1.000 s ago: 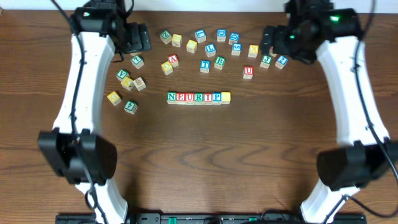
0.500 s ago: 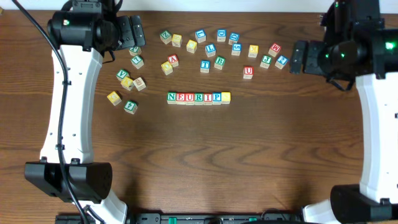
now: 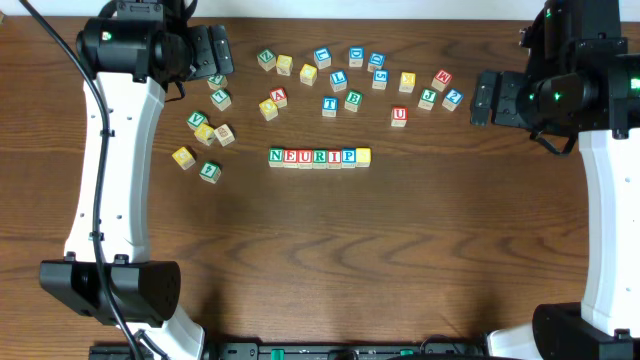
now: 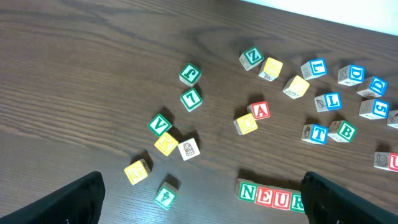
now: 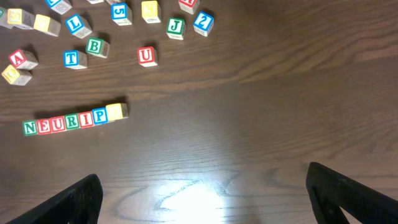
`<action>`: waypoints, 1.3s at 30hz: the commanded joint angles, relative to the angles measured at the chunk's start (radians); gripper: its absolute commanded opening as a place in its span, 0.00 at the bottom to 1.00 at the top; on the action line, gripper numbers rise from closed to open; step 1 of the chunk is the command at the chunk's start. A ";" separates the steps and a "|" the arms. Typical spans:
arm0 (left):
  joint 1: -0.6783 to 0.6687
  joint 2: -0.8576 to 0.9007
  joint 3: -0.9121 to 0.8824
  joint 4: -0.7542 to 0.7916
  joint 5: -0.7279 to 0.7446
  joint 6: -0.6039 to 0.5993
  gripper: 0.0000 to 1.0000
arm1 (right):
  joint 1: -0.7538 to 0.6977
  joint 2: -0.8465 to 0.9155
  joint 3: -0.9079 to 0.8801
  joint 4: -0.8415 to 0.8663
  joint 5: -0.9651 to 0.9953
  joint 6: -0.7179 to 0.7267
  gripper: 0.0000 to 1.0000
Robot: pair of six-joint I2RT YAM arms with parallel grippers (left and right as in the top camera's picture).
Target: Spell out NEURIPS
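Observation:
Seven cubes stand in one straight row mid-table: green N (image 3: 276, 156), red E (image 3: 290, 157), red U (image 3: 305, 157), green R (image 3: 320, 157), red I (image 3: 334, 157), blue P (image 3: 348, 156) and a plain yellow cube (image 3: 363, 156). The right wrist view shows the whole row (image 5: 74, 120). The left wrist view shows only its N, E, U and R end (image 4: 267, 196). My left gripper (image 3: 212, 62) is open and empty, raised at the back left. My right gripper (image 3: 480, 98) is open and empty, raised at the back right.
Loose cubes lie scattered behind the row: red A (image 3: 279, 97), blue T (image 3: 329, 104), green B (image 3: 352, 99), blue L (image 3: 338, 79), a second red U (image 3: 399, 115), and several more. A small cluster (image 3: 205, 130) lies left of the row.
Both arms have drawn away from the middle, the left one leftward, the right one rightward and slightly toward the front. The cube row has not moved.

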 commanded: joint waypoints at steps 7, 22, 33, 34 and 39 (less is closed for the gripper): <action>0.005 0.005 0.011 -0.004 -0.013 0.006 0.99 | -0.002 -0.011 0.002 0.010 0.025 -0.014 0.99; 0.005 0.005 0.011 -0.004 -0.013 0.006 0.99 | -0.002 -0.009 0.000 0.096 0.024 -0.105 0.99; 0.005 0.005 0.011 -0.004 -0.013 0.006 0.99 | -0.002 -0.095 -0.035 0.219 0.025 -0.172 0.99; 0.005 0.005 0.011 -0.004 -0.013 0.006 0.99 | -0.002 -0.110 -0.056 0.241 0.025 -0.182 0.99; 0.005 0.005 0.011 -0.004 -0.013 0.006 0.99 | -0.008 -0.211 -0.232 0.382 0.024 -0.194 0.99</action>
